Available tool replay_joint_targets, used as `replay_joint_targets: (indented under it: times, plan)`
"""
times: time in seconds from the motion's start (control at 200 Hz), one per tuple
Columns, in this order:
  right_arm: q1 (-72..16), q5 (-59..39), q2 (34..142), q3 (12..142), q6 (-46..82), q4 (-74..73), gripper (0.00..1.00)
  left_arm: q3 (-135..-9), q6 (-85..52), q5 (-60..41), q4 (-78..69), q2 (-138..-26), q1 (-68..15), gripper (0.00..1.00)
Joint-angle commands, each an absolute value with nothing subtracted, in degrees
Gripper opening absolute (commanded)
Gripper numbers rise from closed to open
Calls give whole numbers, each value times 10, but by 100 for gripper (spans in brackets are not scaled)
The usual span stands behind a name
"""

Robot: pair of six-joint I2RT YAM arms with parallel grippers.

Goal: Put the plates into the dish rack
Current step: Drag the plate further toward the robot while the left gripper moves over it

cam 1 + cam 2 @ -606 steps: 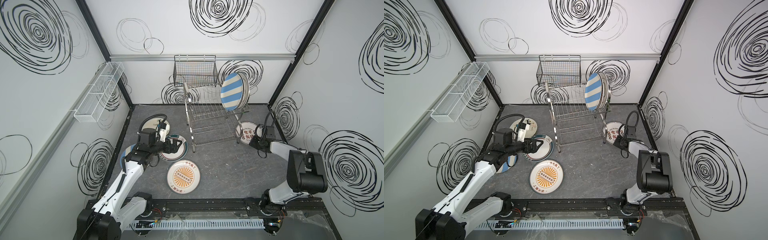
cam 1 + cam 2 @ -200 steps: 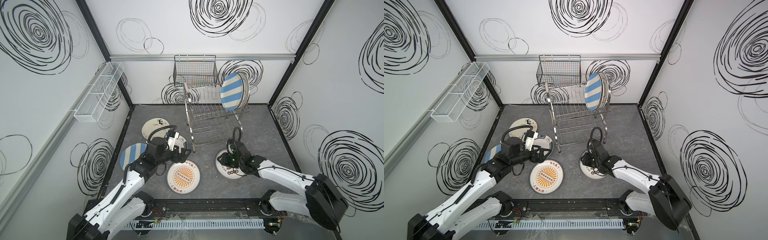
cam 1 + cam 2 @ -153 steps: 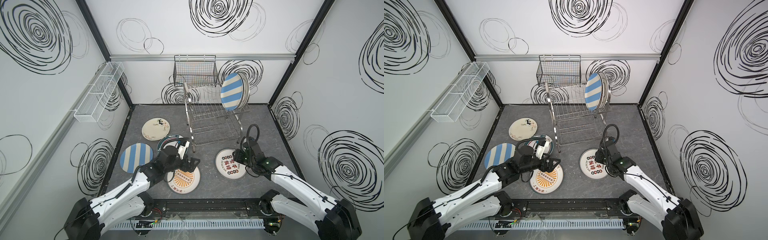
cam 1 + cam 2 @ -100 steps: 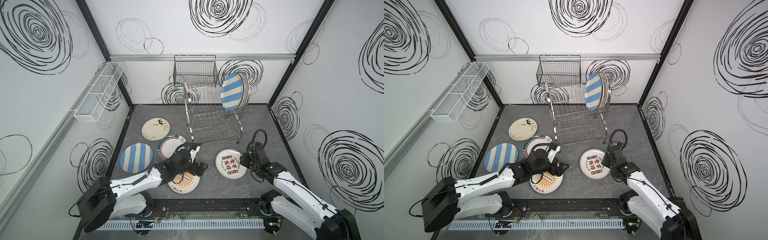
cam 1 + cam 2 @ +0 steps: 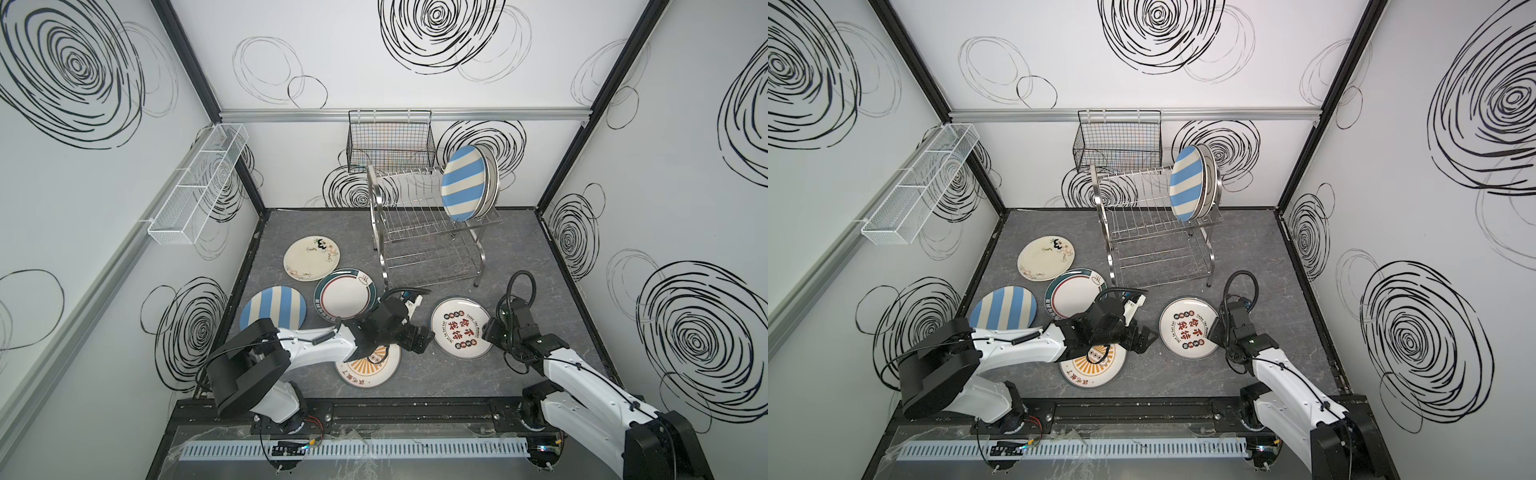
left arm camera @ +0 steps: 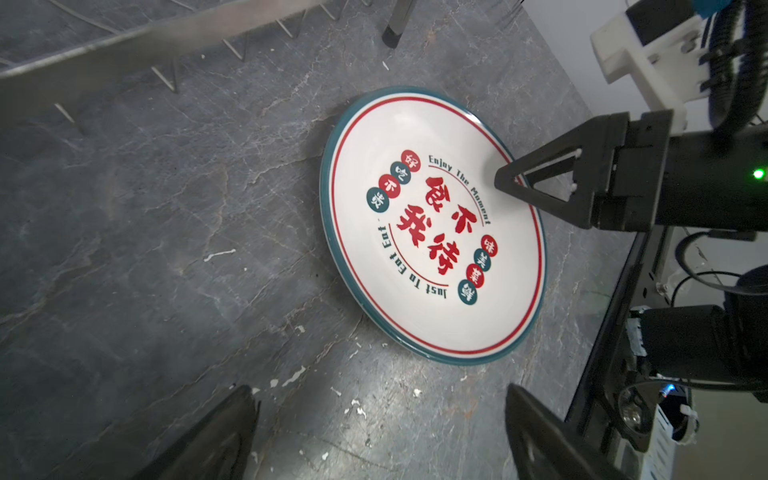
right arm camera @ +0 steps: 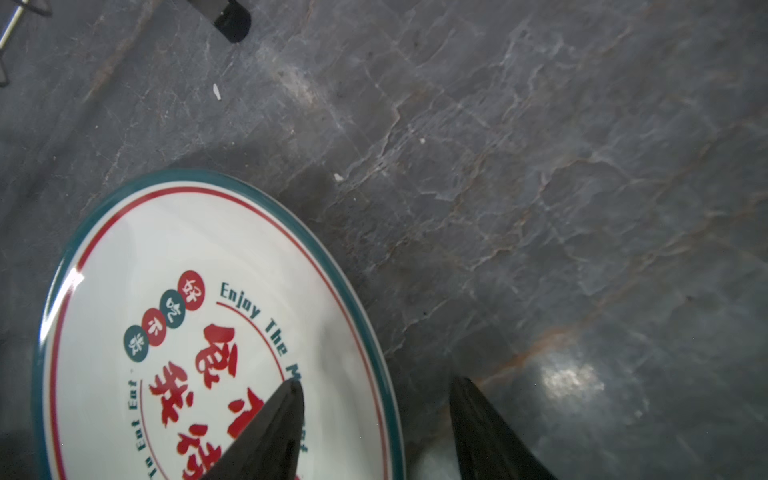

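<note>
The dish rack (image 5: 376,216) (image 5: 1104,216) stands at the back with a blue-striped plate (image 5: 463,183) upright at its right end and another plate (image 5: 492,183) behind it. Flat on the floor lie a white plate with red characters (image 5: 459,328) (image 6: 432,224) (image 7: 187,353), an orange sunburst plate (image 5: 370,368), a teal-rim plate (image 5: 343,295), a blue-striped plate (image 5: 272,309) and a cream flower plate (image 5: 311,257). My right gripper (image 5: 488,332) (image 7: 376,384) is open astride the character plate's right rim. My left gripper (image 5: 419,338) (image 6: 378,432) is open over bare floor left of that plate.
A black wire basket (image 5: 390,141) hangs on the back wall behind the rack. A long white mesh tray (image 5: 195,187) hangs on the left wall. My left arm lies across part of the orange plate. The rack's front leg (image 7: 232,18) stands near the character plate.
My right gripper opened, let go of the character plate and drew back to its right rim. My left gripper swung right from the teal-rim plate, across the orange plate, towards the character plate.
</note>
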State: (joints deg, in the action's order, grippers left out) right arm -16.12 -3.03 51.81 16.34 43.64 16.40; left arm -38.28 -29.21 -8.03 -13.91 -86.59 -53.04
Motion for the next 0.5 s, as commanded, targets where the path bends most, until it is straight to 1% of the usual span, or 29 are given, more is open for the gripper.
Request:
replay_joint_targets:
  times: [0.0,0.285,0.495]
  plan:
    - [-152,-50,516,149,436,130,60,-413,-292,-96,-173,-890,-531,96]
    - [-110,-104,492,120,430,109,55,-453,-287,-107,-164,-953,-538,96]
    - [-100,-131,498,113,426,96,55,-474,-290,-101,-162,-983,-539,96]
